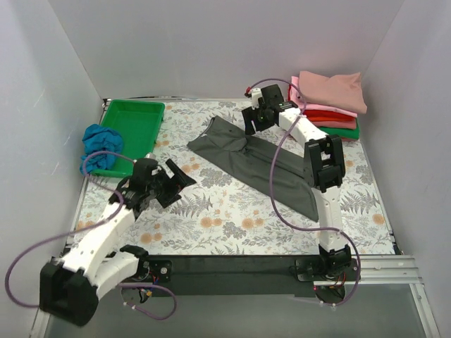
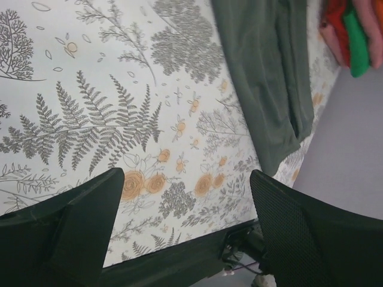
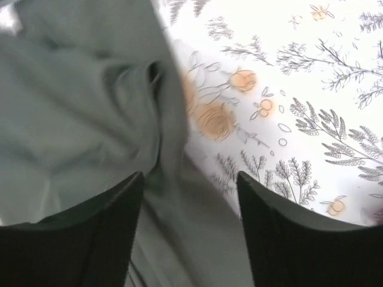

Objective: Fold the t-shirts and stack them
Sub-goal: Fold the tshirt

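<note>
Wide-apart jaws hang above the fern-print table [image 2: 108,89], charcoal t-shirt [image 2: 269,78] beyond.

Lab booth: plain white walls [image 1: 211,42]

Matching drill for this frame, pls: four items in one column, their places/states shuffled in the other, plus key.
Things:
1. charcoal t-shirt
2. blue t-shirt
3. folded stack
4. green tray

Places/states:
A. far right corner of the table
B. far left of the table, rigid
C. bunched up at the tray's left rim
D. laid out long across mid-table

Pairs: 1-D, 2-C, 3-A, 4-B
</note>
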`<state>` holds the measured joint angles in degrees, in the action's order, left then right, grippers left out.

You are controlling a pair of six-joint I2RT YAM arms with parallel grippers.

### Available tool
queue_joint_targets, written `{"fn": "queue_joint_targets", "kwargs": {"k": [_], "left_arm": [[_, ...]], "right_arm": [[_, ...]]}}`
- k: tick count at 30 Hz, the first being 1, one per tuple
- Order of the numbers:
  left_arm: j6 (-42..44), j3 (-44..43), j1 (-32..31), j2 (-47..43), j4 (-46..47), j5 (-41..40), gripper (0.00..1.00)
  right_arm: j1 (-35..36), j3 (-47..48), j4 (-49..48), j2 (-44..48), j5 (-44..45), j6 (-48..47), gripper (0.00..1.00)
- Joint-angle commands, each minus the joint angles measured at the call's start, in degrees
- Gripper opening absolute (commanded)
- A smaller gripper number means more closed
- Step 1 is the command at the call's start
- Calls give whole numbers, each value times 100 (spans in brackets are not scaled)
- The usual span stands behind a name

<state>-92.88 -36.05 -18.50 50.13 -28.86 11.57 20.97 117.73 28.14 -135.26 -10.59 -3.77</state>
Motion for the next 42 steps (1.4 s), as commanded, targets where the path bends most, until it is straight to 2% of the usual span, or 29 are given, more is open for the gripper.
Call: {"fn": "queue_joint_targets", "kwargs": {"k": [1,2,3,4,5,6,8,9,10,14,16,17,18,21,22,25,28,32,33,36,38,39,42], "left_arm": [[-704,-305,13,1562,759,-14,83],[-757,-689,5,1953,803,-76,81],[-862,-901,4,2740,821,-207,79],[-898,-1156,13,2748,856,-208,77],[-898,-1489,13,3383,960,-217,73],[-968,-1710,13,3711,1144,-226,70],[-925,-2106,4,4248,1251,-322,58],[-907,-2534,13,4755,1217,-392,57],[-907,-2721,13,4961,1181,-454,57],[-881,-3679,13,5893,804,-866,57],[-907,-4178,13,6359,488,-1025,57],[-925,-4330,13,6508,339,-1060,53],[-907,-4497,13,6675,137,-1061,47],[-811,-5112,22,7247,-451,-1078,40],[-784,-5244,31,7483,-602,-1278,26],[-591,-5631,118,7669,-971,-1376,8],[-302,-6105,320,7845,-1331,-1631,5],[322,-7369,654,8415,-1903,-1642,5],[489,-7946,724,8713,-2095,-1554,5],[981,-9143,962,9337,-2475,-791,11],[1333,-9078,1103,9261,-2109,-202,25],[1421,-8973,1138,9156,-1984,157,38],[1720,-8613,1147,8594,-1562,589,59]], "right_arm": [[48,-451,85,1254,-973,-1549,74],[21,-662,173,1770,-1311,-1861,78],[-5,-1186,409,2341,-1906,-2595,82],[-23,-1470,490,2346,-2190,-2602,83],[-14,-1847,473,2973,-2350,-3055,84],[-23,-2459,447,3284,-2412,-3138,85],[-32,-3017,429,4099,-2439,-3305,87],[-93,-3246,420,4357,-2404,-3314,87],[-163,-3726,420,4594,-2421,-3332,88],[-655,-4738,359,5858,-2684,-3341,89],[-963,-5083,298,6186,-2886,-3314,89],[-1059,-5415,271,6501,-2922,-3323,90],[-1208,-5541,184,6634,-2966,-3332,90],[-1411,-5884,95,7030,-3081,-3323,93],[-1446,-5893,113,7083,-3081,-3323,93],[-1526,-5885,148,7224,-3081,-3323,93],[-1544,-5902,183,7312,-3124,-3341,93],[-1552,-5937,393,7278,-3378,-3507,93],[-1491,-5894,533,7225,-3484,-3734,93],[-1035,-5744,1245,6996,-3328,-4252,92],[-458,-5954,1369,6952,-2644,-4334,92],[-201,-6068,1370,6969,-2372,-4343,91],[809,-6674,1273,6961,-1082,-4107,89]]}}
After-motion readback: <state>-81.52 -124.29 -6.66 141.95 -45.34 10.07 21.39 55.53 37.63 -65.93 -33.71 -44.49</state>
